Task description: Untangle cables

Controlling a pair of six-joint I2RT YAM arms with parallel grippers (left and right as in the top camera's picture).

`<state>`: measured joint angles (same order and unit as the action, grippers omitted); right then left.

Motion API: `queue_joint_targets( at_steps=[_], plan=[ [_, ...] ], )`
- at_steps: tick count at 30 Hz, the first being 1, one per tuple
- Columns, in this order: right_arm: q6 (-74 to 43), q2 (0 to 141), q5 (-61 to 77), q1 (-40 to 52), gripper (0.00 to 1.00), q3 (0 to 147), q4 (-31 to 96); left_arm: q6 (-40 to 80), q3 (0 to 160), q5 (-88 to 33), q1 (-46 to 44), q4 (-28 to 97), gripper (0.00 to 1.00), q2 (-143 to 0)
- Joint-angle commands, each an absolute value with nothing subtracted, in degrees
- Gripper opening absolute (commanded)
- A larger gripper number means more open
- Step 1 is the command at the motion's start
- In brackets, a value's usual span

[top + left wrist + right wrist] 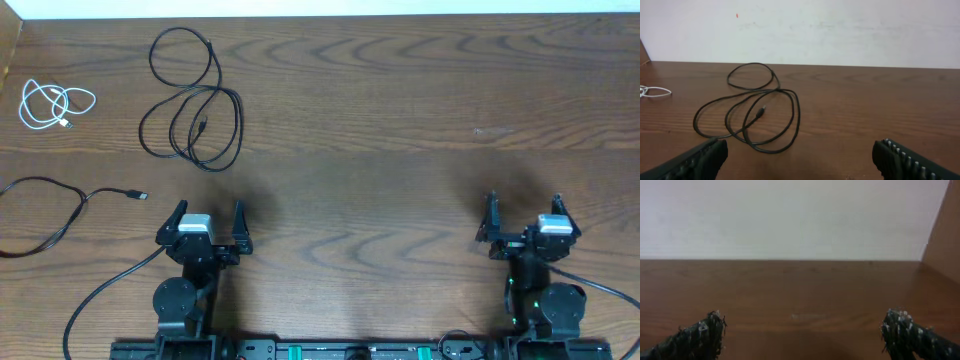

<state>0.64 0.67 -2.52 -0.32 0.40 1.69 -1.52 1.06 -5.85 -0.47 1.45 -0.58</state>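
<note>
Black cord is the main business here: a looped black cable lies on the wooden table in the far left part, crossing over itself in several places with its plug end tucked inside the loops. As far as the pictures show, none of the untangling is done; the crossings are all in place and nothing is being held. Two other leads lie further left, a small white cable bunched in a coil near the edge and a second black cable trailing in from the left side, well apart from each other and from the loops. The left gripper sits low at the near side of the table with its jaws spread wide and empty, and the looped cable lies ahead of it, slightly to its left, near but not touching; the wrist view shows the loops beyond the fingers. The right gripper is likewise spread and empty, far off to the right with only bare wood before it. I judge the left arm the natural one to begin.
</note>
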Motion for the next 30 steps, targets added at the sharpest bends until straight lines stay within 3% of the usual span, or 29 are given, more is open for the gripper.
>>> queue_joint_targets(
  at_steps=[1, 30],
  plan=[
    [-0.1, 0.4, -1.5, -0.8, 0.99, 0.3, 4.3, -1.5, 0.2, -7.0, -0.2, 3.6, 0.98, -0.2],
    [1.7, 0.3, -0.9, 0.3, 0.99, 0.3, 4.8, -1.5, 0.2, -7.0, -0.2, 3.6, 0.98, -0.2]
  ],
)
